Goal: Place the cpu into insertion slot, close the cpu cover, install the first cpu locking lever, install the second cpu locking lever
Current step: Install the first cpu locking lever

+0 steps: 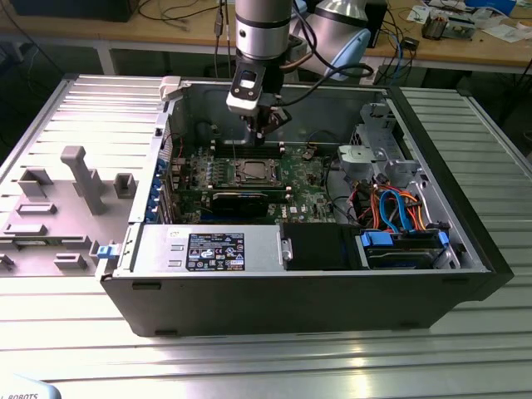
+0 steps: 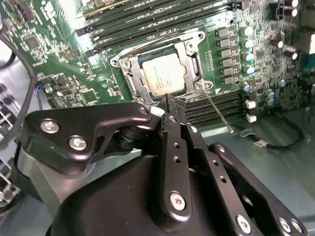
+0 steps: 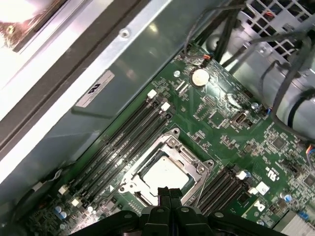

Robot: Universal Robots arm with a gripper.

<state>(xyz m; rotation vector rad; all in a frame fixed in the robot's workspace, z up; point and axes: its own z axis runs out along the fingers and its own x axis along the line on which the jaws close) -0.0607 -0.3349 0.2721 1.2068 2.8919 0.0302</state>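
In both wrist views the cpu (image 2: pixel 165 73) (image 3: pixel 165 173) lies flat in the insertion slot (image 2: pixel 123 63) on the green board. The silver cpu cover (image 2: pixel 193 61) (image 3: pixel 196 169) is down around it, framing the chip's metal top. One thin wire locking lever (image 2: pixel 217 110) (image 3: pixel 201 189) sticks out from the socket's corner, away from the frame. My gripper (image 2: pixel 174 103) (image 3: pixel 170 192) hovers just above the socket's edge, fingers shut together and holding nothing. In the exterior view the gripper (image 1: pixel 261 129) hangs over the socket (image 1: pixel 252 172) inside the open computer case.
Black memory slots (image 3: pixel 123 142) run beside the socket, with more of them (image 2: pixel 216 105) on its other side. A long black card (image 1: pixel 241 202), a power supply (image 1: pixel 208 249) and drive bays with orange and blue cables (image 1: pixel 399 212) fill the case. The case wall (image 3: pixel 98 73) stands close.
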